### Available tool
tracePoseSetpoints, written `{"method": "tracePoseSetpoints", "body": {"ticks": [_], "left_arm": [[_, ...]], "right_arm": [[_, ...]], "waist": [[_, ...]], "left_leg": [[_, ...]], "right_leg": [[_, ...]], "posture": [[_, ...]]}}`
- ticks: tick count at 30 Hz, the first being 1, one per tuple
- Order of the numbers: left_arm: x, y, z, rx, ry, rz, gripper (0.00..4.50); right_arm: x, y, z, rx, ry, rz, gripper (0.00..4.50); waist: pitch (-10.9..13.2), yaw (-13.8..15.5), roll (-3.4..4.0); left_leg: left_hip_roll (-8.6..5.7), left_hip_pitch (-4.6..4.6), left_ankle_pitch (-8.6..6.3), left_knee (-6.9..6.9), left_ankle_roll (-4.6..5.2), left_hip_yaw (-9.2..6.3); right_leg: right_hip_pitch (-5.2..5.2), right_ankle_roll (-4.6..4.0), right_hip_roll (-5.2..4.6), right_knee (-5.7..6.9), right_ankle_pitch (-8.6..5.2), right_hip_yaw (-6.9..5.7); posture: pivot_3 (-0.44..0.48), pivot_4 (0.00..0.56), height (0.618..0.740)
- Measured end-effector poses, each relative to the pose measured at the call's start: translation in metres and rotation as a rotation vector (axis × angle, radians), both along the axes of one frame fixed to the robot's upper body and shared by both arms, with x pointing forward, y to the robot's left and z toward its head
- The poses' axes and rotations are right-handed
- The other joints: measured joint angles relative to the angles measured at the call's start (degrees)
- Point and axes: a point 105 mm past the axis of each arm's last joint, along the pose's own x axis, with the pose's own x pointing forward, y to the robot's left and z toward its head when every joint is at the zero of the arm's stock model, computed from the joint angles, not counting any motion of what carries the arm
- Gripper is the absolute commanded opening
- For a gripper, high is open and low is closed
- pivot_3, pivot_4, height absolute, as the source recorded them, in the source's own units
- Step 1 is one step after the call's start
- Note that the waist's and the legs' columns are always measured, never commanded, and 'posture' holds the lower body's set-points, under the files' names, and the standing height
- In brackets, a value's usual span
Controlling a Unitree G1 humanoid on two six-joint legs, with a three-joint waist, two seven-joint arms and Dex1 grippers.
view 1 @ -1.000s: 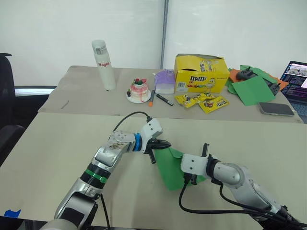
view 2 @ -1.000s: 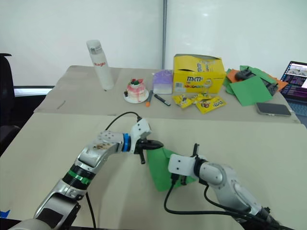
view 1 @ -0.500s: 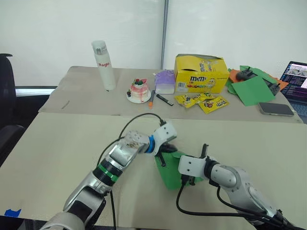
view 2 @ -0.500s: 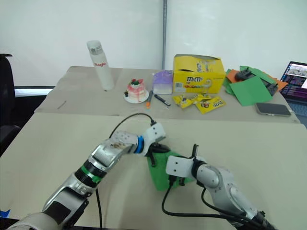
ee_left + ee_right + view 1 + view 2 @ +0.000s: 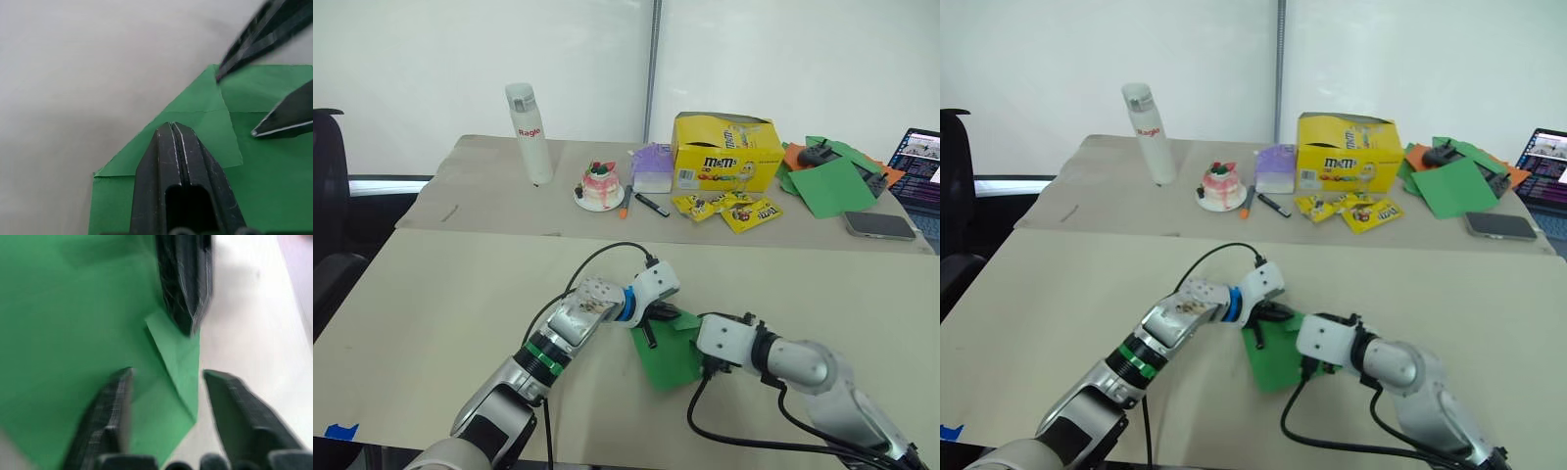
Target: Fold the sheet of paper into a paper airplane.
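both grippers meet at the far corner of the sheet of paper (image 5: 668,354) lying flat on the table (image 5: 431,294): left gripper (image 5: 172,128) pinched shut, pressing the folded-down corner; right gripper (image 5: 166,374) spread open, empty, straddling it.

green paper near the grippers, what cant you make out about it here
- Sheet of paper: in the head views, its far corner is hidden under the left gripper and right gripper.
- Left wrist view: the paper's near part is cut off by the frame edge.
- Right wrist view: creases blurred.
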Motion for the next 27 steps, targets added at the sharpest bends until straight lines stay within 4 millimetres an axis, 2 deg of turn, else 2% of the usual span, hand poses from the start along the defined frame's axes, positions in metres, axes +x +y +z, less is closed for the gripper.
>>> {"method": "tracePoseSetpoints", "body": {"ticks": [4,7,12,17,20,27], "left_arm": [[0.0,0.001,0.0,-0.006,0.007,0.006,0.0],[-0.001,0.001,-0.001,-0.011,0.01,0.005,0.0],[0.0,0.0,-0.001,-0.013,0.011,0.007,0.0],[0.0,0.001,-0.001,-0.012,0.012,0.004,0.0],[0.0,0.002,-0.001,-0.011,0.014,0.004,0.0],[0.0,0.004,-0.002,-0.013,0.012,0.002,0.0]], "right_arm": [[0.012,-0.003,0.018,0.173,0.041,-0.084,1.11],[0.014,-0.001,0.014,0.207,0.054,-0.101,0.06],[0.023,0.01,-0.017,0.354,0.117,-0.248,0.02],[0.023,0.011,-0.021,0.436,0.111,-0.326,0.02],[0.016,0.003,-0.029,0.452,0.11,-0.393,0.02],[0.004,-0.031,-0.029,0.459,0.065,-0.537,0.02]], "waist": [[0.0,-0.1,0.03],[0.0,0.0,0.03],[0.0,0.0,0.06],[-0.1,-0.1,0.08],[-0.1,0.1,0.1],[-0.2,0.1,0.0]], "left_leg": [[0.01,-0.01,0.0,-0.01,0.0,-0.03],[-0.01,-0.06,0.0,-0.02,0.0,-0.1],[-0.05,-0.1,0.02,-0.01,0.02,-0.11],[-0.04,-0.07,0.02,-0.01,0.03,-0.14],[-0.06,-0.08,0.02,-0.01,0.03,-0.17],[-0.07,-0.06,0.02,0.0,0.03,-0.22]], "right_leg": [[-0.02,-0.02,0.02,0.01,-0.01,0.0],[-0.02,-0.02,0.03,-0.03,-0.02,0.0],[-0.04,-0.02,0.0,0.02,-0.02,0.02],[0.0,-0.02,0.01,0.02,-0.02,0.02],[0.03,0.02,-0.01,0.01,-0.04,0.02],[0.12,0.06,-0.05,-0.01,-0.06,0.04]], "posture": [[0.0,0.15,0.722],[0.0,0.15,0.722],[0.0,0.15,0.722],[0.0,0.15,0.722],[0.0,0.15,0.722],[0.0,0.15,0.722]]}}
